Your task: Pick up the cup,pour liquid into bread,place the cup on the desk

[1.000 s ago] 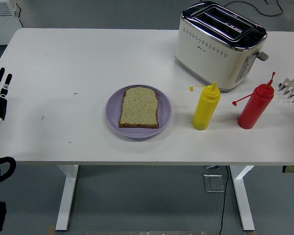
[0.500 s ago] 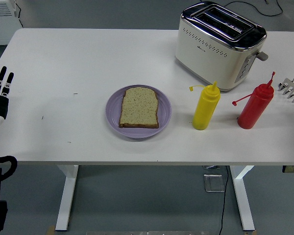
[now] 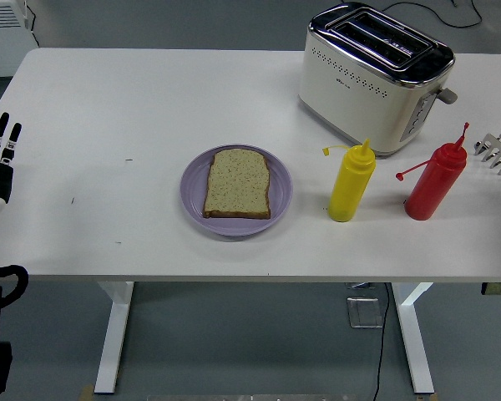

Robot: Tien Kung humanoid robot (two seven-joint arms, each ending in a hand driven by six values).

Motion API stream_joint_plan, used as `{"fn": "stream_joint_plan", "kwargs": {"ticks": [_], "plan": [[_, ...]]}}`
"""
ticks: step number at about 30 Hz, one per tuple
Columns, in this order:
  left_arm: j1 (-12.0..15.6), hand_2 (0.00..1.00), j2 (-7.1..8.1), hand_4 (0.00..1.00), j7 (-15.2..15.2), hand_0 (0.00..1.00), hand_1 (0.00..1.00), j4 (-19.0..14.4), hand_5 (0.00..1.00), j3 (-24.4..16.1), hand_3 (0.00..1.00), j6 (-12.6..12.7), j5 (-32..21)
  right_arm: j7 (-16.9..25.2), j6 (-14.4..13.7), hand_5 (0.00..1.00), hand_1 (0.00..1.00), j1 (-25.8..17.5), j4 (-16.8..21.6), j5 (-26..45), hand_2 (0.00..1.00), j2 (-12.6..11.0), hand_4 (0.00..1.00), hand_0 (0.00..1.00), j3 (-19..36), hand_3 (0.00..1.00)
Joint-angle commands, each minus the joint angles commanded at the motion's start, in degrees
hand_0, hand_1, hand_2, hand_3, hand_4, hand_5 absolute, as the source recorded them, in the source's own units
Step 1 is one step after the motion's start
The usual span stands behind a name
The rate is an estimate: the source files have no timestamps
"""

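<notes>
A slice of bread lies flat on a purple plate near the middle of the table. To its right stand a yellow squeeze bottle and a red squeeze bottle, both upright with their caps hanging off. No cup shows. My left hand hovers at the table's left edge, fingers straight and spread, holding nothing. My right hand is out of view; only the pale prongs of a rack-like thing show at the right edge, a little right of the red bottle.
A cream and chrome toaster stands at the back right, behind the bottles. The white table has bare surface on its left half and along the front edge.
</notes>
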Motion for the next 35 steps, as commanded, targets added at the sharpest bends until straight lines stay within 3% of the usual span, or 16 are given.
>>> {"fn": "stream_joint_plan", "kwargs": {"ticks": [10, 35], "plan": [[-0.1, 0.757, 0.06, 0.508, 0.0, 0.793, 0.754, 0.0, 0.993, -0.1, 0.712, 0.0, 0.1, -3.5, -0.2, 0.398, 0.716, -0.1, -0.2, -2.0, 0.740, 0.0, 0.512, 0.785, 0.3, 0.751], [0.2, 0.757, 0.06, 0.508, 0.0, 0.793, 0.753, 0.0, 0.992, -0.1, 0.712, 0.0, 0.1, -4.6, 0.1, 0.429, 0.720, -0.5, -0.5, -3.3, 0.747, -0.1, 0.522, 0.786, 0.7, 0.739]]}}
